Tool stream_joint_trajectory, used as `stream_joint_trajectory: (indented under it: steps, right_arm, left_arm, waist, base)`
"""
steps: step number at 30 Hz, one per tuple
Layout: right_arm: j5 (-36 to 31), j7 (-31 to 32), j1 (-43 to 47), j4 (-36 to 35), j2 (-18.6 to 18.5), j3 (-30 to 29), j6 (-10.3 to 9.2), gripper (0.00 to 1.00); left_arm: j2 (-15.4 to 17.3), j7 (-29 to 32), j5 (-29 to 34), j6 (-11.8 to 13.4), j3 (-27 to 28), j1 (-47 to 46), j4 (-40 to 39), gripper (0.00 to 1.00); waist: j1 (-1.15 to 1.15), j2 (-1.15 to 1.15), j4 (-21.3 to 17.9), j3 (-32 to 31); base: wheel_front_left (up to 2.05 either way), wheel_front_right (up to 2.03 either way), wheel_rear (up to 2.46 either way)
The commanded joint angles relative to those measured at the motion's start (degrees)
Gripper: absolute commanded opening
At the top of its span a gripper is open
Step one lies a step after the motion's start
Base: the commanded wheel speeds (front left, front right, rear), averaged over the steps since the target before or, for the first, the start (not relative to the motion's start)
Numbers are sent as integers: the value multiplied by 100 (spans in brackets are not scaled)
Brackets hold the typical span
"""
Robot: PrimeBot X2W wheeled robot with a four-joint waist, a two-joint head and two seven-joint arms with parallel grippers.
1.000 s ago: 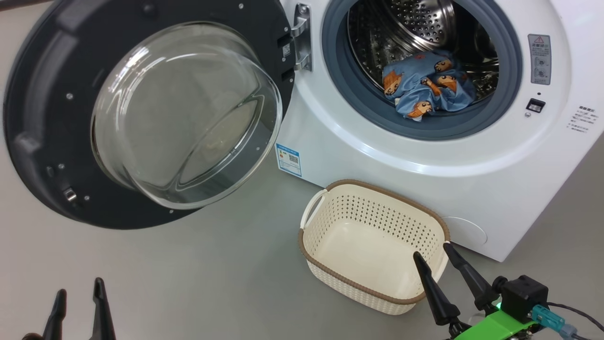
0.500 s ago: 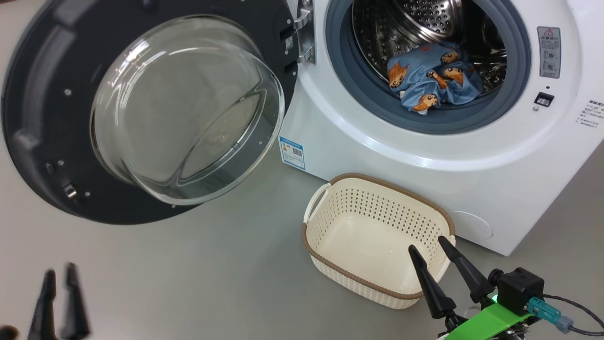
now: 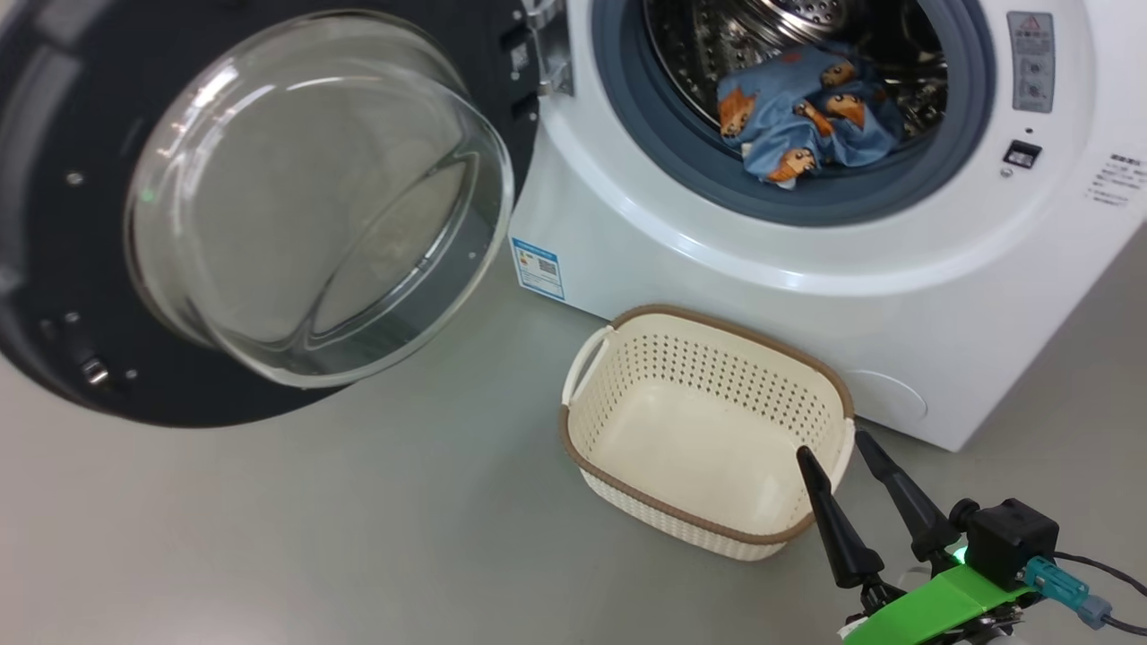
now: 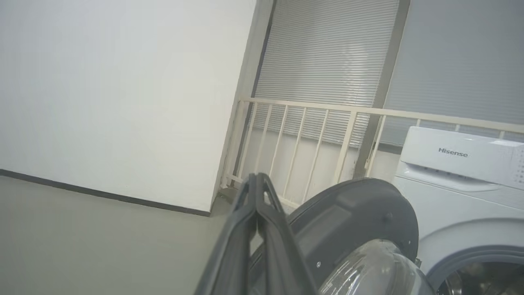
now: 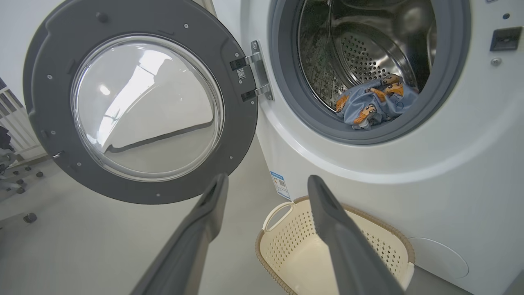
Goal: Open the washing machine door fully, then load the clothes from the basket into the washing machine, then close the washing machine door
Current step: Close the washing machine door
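My right gripper [image 3: 832, 445] is spread, fingers tilted up-left, by the basket's [image 3: 665, 524] right corner. Open floor [image 3: 314, 528] left of it. Behind, the door [image 3: 54, 269] stands wide; clothes [image 3: 797, 121] lie in the washer [image 3: 717, 269] drum. My left gripper [image 4: 256, 178], pressed together, points over the door's top edge.

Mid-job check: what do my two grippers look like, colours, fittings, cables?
Right gripper: two long, tapered black fingers on a bright green bracket, with a black cube-shaped block, a teal connector and a dark cable. Left gripper: matching long dark-grey fingers, narrowing to the tips.
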Motion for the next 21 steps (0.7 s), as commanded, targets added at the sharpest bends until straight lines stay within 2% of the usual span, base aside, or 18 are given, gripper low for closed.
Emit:
stream_joint_trajectory:
  steps: [1, 5, 9, 12, 17, 21]
  right_arm:
    - [-79, -27, -112, -155, -13, 112, 9, 100]
    - [-120, -27, -198, -158, -51, 119, 9, 100]
    - [-158, -27, -320, -166, -91, 150, 9, 100]
    - [-184, -27, -398, -174, -123, 177, 9, 100]
    - [-231, -27, -495, -187, -152, 241, 9, 100]
    - [-253, -27, -559, -192, -199, 256, 9, 100]
  left_arm:
    - [501, -27, -356, -9, 178, -428, 193, 0]
    - [1073, 146, -1602, -9, -91, -1030, 1139, 0]
    - [1523, 897, -2815, -9, -313, -1608, 1931, 0]
    - [1707, 1547, -3490, -9, -390, -1935, 2417, 0]
    - [2004, 2552, -3988, -9, -582, -2195, 2973, 0]
    - [2056, 3085, -4281, -9, -613, -2304, 3101, 0]
  waist:
    - [0, 0, -175, 169]
    - [0, 0, -333, 359]
    - [0, 0, -461, 547]
    - [0, 0, -518, 671]
    - [0, 0, -600, 839]
    - [0, 0, -632, 967]
  base:
    - [0, 0, 0]
    - [0, 0, 0]
    - [0, 0, 0]
    - [0, 0, 0]
    - [0, 0, 0]
    - [0, 0, 0]
